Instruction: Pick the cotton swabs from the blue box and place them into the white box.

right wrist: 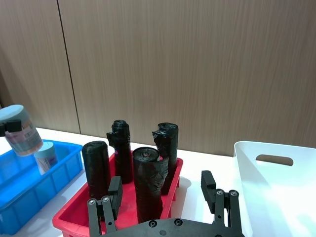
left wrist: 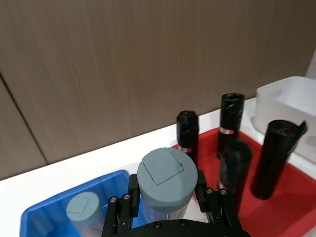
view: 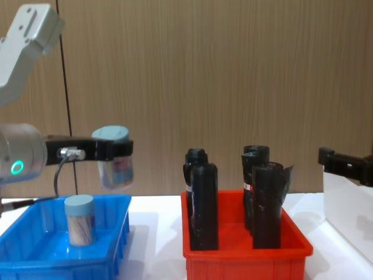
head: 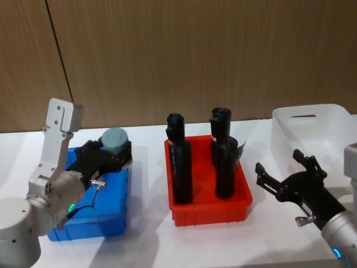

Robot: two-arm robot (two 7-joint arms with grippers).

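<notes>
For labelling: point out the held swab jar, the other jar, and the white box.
held swab jar (view: 115, 164), chest view, body
other jar (view: 79, 224), chest view, body
white box (head: 285, 139), head view, side wall

Loaded on the left, empty on the right.
Left gripper (head: 114, 147), above the worktop's (head: 150, 245) left side, clamps its fingers (left wrist: 133, 193) on a raised cotton swab jar (view: 115, 162); right gripper (head: 279, 162) hovers near the right edge, fingers spread.

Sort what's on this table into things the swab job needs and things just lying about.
Job: cotton swab jar held in the left gripper; second swab jar in the blue box; white box.
Lying about: red bin; black bottles standing in it.
</notes>
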